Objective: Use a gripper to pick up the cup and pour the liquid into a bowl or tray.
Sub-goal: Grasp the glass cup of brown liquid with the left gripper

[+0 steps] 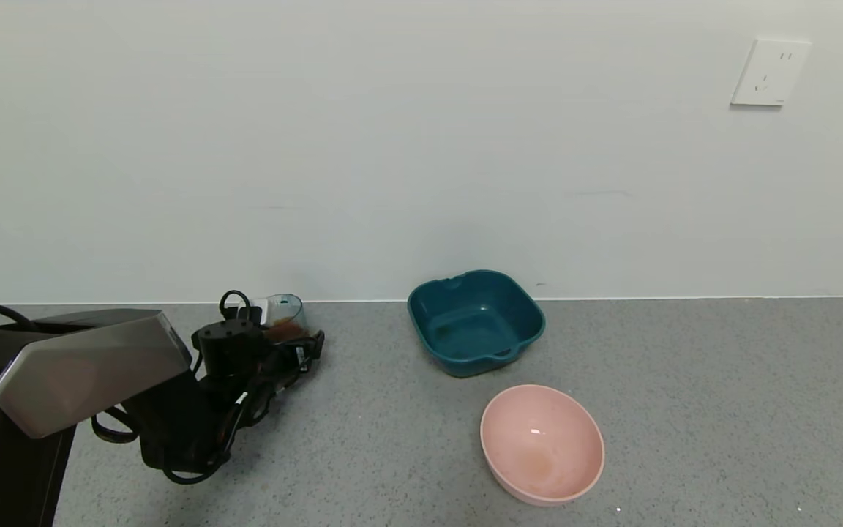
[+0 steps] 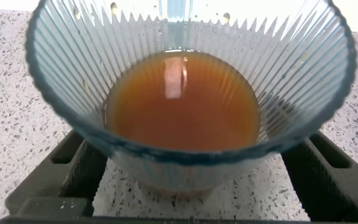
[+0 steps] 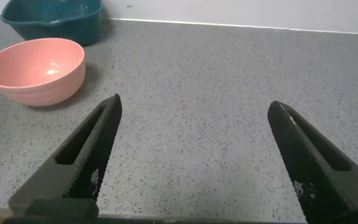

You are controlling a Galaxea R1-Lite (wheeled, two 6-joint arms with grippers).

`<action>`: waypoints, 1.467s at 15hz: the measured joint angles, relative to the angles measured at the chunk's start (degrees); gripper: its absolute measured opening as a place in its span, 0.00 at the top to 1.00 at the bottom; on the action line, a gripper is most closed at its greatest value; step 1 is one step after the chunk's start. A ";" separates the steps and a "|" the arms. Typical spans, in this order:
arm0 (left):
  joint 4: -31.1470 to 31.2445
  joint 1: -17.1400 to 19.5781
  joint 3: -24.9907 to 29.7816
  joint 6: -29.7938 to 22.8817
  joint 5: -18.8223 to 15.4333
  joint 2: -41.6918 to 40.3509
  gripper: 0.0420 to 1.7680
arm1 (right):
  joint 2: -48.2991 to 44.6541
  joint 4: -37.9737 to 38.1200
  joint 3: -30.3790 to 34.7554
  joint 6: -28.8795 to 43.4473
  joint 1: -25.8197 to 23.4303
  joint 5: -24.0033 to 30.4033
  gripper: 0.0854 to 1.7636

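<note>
**A bare test bench, not a lived-in kitchen**

The setting looked like a lab or robot test area. A grey speckled countertop (image 1: pixel 685 410) ran up against a plain white wall (image 1: pixel 392 146) that carried only one white wall socket (image 1: pixel 770 72). On the surface sat just a few plastic props: a teal dish (image 1: pixel 476 322), a pink bowl (image 1: pixel 542 444) and a ribbed cup (image 1: pixel 286 313), with black robot hardware beside them.

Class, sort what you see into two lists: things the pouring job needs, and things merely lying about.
Needed: left gripper, cup, liquid, teal dish.
Lying about: pink bowl, wall socket, idle right gripper.
</note>
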 joint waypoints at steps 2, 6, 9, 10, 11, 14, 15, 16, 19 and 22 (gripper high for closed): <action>0.24 0.18 -0.41 0.02 0.01 0.02 0.03 | 0.00 0.00 0.00 0.00 0.00 0.00 0.03; 0.33 0.27 -0.90 0.02 0.04 0.27 0.03 | 0.00 0.00 0.00 0.00 0.00 0.00 0.03; 0.38 0.30 -1.57 0.02 0.09 0.80 0.10 | 0.00 0.00 0.00 -0.02 0.00 0.00 0.03; 0.40 0.33 -1.73 0.05 0.11 0.96 0.21 | 0.00 -0.02 0.00 -0.02 0.00 0.00 0.03; 0.38 0.33 -1.74 0.05 0.15 1.05 0.24 | 0.00 -0.02 0.00 0.00 0.00 0.00 0.03; 0.33 0.33 -1.77 0.11 0.06 1.16 0.26 | 0.00 0.00 0.00 0.00 0.00 0.00 0.03; 0.33 0.33 -1.77 0.11 0.12 1.16 0.26 | 0.00 0.00 0.00 0.00 0.00 0.00 0.03; 0.33 0.33 -1.77 0.11 0.09 1.13 0.26 | 0.00 -0.02 0.00 0.00 0.00 0.00 0.03; 0.35 0.33 -1.77 0.11 0.04 1.13 0.26 | 0.00 0.00 0.00 0.00 0.00 0.00 0.03; 0.35 0.33 -1.71 0.11 0.04 1.10 0.26 | 0.00 0.00 0.00 0.00 0.00 0.00 0.03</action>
